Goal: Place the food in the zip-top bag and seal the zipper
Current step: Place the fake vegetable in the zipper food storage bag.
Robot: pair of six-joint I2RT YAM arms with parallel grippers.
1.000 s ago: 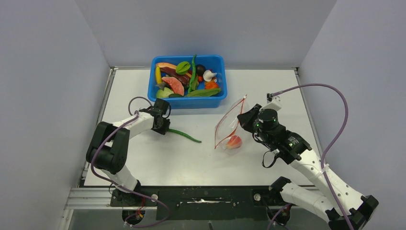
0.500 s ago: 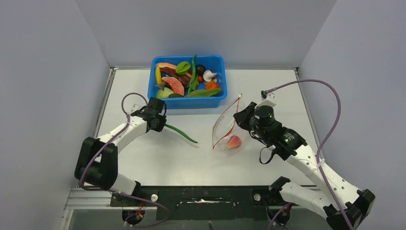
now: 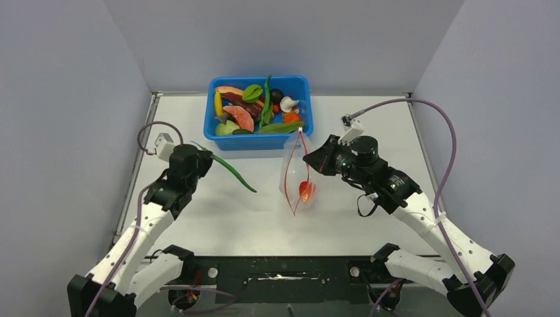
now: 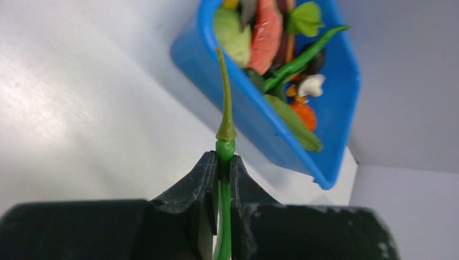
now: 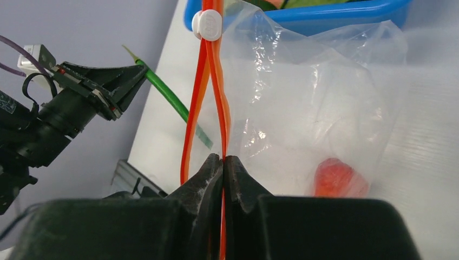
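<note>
My left gripper (image 3: pixel 201 160) (image 4: pixel 223 157) is shut on a long green pod (image 3: pixel 232 173) (image 4: pixel 225 108) near its stem end, and the pod hangs slanting above the table. My right gripper (image 3: pixel 310 160) (image 5: pixel 223 158) is shut on one lip of the zipper (image 3: pixel 285 177) (image 5: pixel 208 81), holding the zip-top bag (image 3: pixel 295 173) (image 5: pixel 308 97) upright with its mouth gaping towards the left arm. The small slider tab (image 5: pixel 208 24) sits at the far end of the strip. A red fruit (image 3: pixel 306 190) (image 5: pixel 335 177) lies in the bag's bottom. In the right wrist view the pod (image 5: pixel 168 95) points at the mouth.
A blue tub (image 3: pixel 259 140) (image 4: pixel 260 124) holding several more toy foods stands at the back centre, just behind the bag. Grey walls close in the table on the left, right and back. The arm bases sit along the near edge.
The left arm lifted the green pod off the table and drew back to the left. The right gripper carried the bag leftward towards the table's middle and turned it upright.
</note>
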